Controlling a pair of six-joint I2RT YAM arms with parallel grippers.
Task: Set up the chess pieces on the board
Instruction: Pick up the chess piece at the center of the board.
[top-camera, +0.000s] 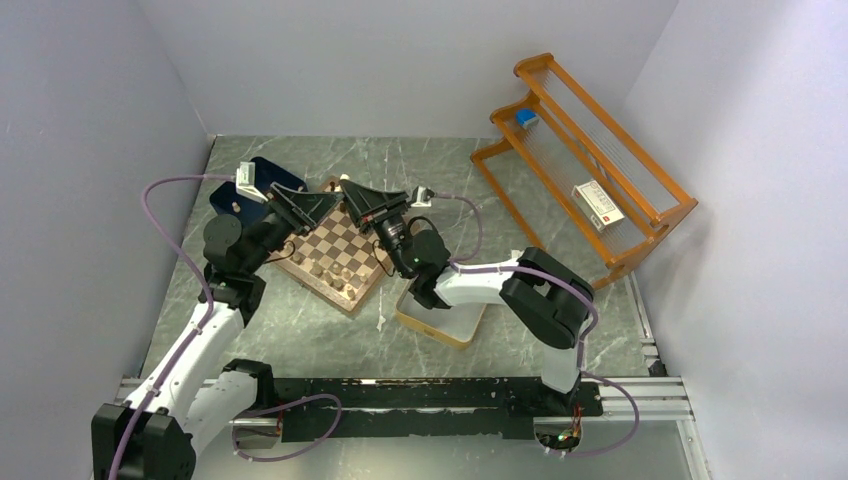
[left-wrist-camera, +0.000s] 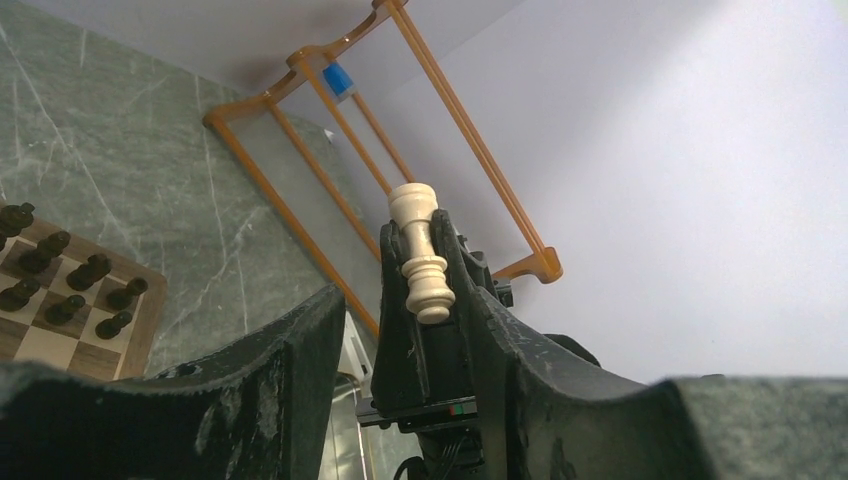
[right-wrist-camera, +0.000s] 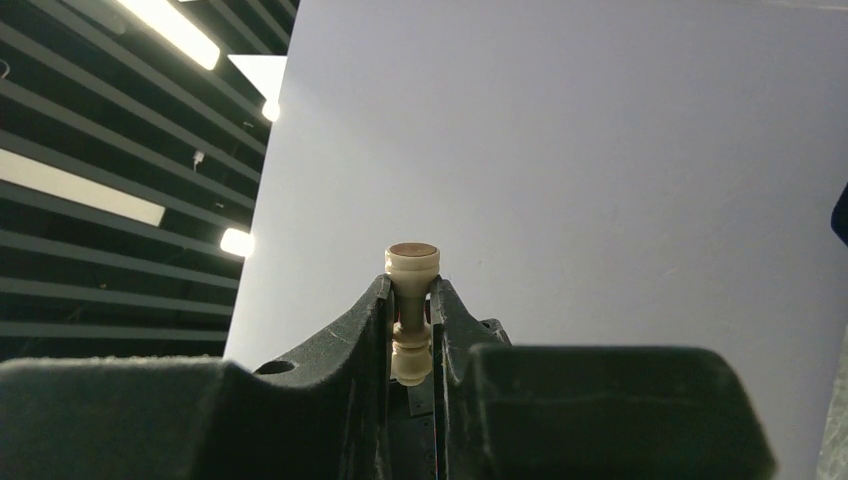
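Right gripper (right-wrist-camera: 411, 300) is clamped on one pale tan chessman (right-wrist-camera: 412, 262), held in the air over the chessboard's (top-camera: 350, 235) far edge. Left gripper (top-camera: 322, 204) has its jaws apart and empty, tip close by. Dark chessmen (left-wrist-camera: 88, 270) stand in two rows at one end. Several pale men are discernible on the squares. Judged roughly half done, with the rest of the pale side left.

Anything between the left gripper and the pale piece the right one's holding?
Nothing visible. The pale tan turned wooden chess piece is clamped at its waist by the right gripper, its wide end sticking out clear. The open left gripper faces it with only air between.
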